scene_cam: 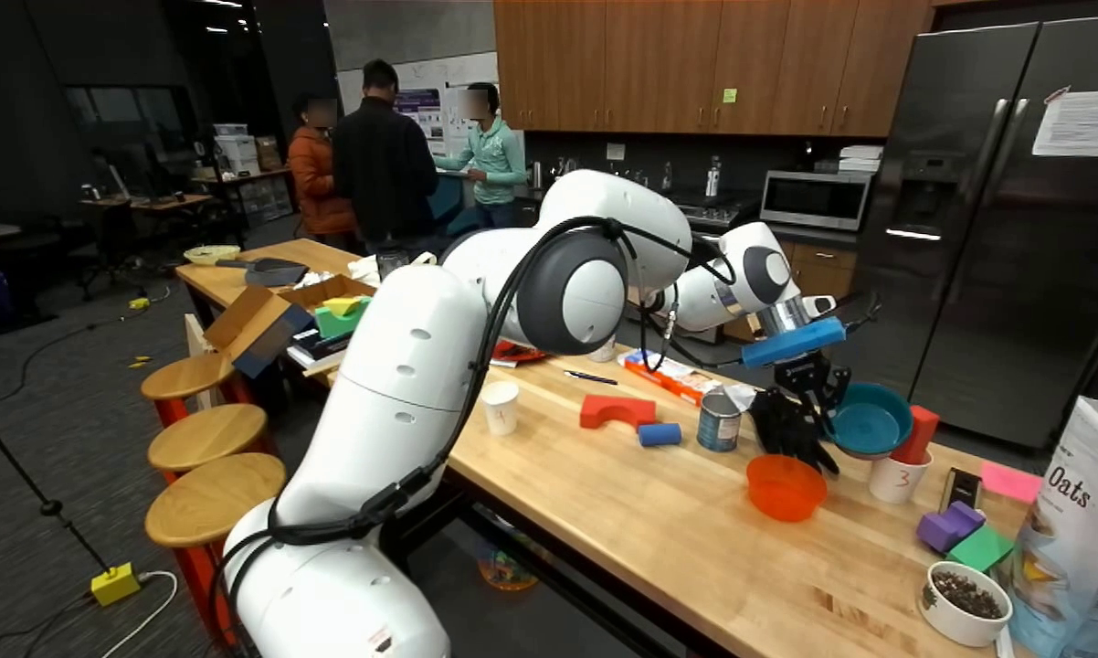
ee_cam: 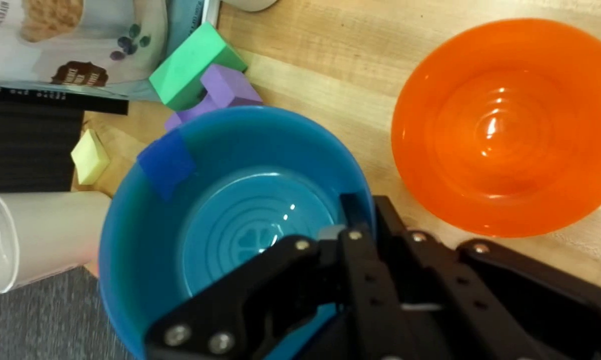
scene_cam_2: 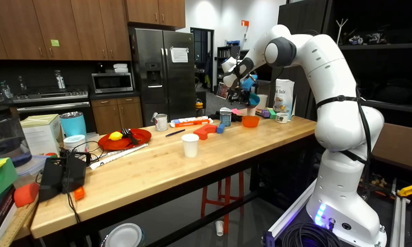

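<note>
From my seat I have the pincer (ee_cam: 369, 212) clamped on the rim of the blue bowl (ee_cam: 250, 220), one finger inside the wall and the other outside, the thin edge trapped between them. I take the rim to be the sensible place to hold: the bowl looks far too broad for the fingers to span, while its wall fits the gap easily. Gripped from one side only, it hangs tilted; the wrist angle, I judge, sets that lean. In an exterior view it appears raised near the far side of the desk (scene_cam: 649, 512), just beyond the orange bowl (scene_cam: 786, 489) and close to the red block (scene_cam: 921, 434) that rises from the cup marked 3 (scene_cam: 896, 482); whether it brushes the block, I can't tell. The orange bowl sits upright on its base, probably steady without help, and the cup seems to prop the block on end.

As for looks, the blue bowl is round, smooth and glossy, with concentric rings on its floor around a small moulded figure and a few bright glints. A darker blue patch (ee_cam: 165, 162), perhaps tape, lies over the rim roughly across from my grip. I see nothing inside, though the pincer's linkage hides part of it
</note>
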Available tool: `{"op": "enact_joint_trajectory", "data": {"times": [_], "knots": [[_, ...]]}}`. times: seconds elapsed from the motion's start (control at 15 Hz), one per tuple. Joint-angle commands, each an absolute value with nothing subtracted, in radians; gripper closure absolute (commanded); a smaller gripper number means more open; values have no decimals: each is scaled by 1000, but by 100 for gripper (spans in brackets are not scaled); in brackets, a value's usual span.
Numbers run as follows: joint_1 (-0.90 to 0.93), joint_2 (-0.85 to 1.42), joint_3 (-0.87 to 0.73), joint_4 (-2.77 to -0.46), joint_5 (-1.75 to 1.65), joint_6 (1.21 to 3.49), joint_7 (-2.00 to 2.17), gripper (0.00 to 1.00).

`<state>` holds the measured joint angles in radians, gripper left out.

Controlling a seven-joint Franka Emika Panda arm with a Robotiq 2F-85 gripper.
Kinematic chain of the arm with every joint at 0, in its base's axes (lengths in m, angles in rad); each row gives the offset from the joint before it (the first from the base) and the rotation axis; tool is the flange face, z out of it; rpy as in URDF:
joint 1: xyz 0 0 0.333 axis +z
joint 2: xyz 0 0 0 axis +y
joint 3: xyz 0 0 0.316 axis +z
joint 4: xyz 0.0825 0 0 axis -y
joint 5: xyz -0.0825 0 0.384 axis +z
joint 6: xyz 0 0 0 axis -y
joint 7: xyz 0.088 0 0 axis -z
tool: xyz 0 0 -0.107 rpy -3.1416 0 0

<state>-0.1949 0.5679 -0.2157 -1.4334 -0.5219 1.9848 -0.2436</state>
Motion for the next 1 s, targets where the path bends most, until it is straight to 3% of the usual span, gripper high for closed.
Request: {"op": "enact_joint_trajectory", "data": {"times": [0.0,0.4,0.47,0.8,0.87,0.93], "knots": [[-158,432,-229,-1580,-610,2032,-219,98],[-135,321,-188,-1681,-650,1996,-242,98],[-149,388,-190,-1609,-637,1996,-237,90],[-144,358,-179,-1647,-636,1996,-237,90],[-144,358,-179,-1648,-636,1996,-237,98],[-143,360,-174,-1651,-632,2005,-243,98]]}}
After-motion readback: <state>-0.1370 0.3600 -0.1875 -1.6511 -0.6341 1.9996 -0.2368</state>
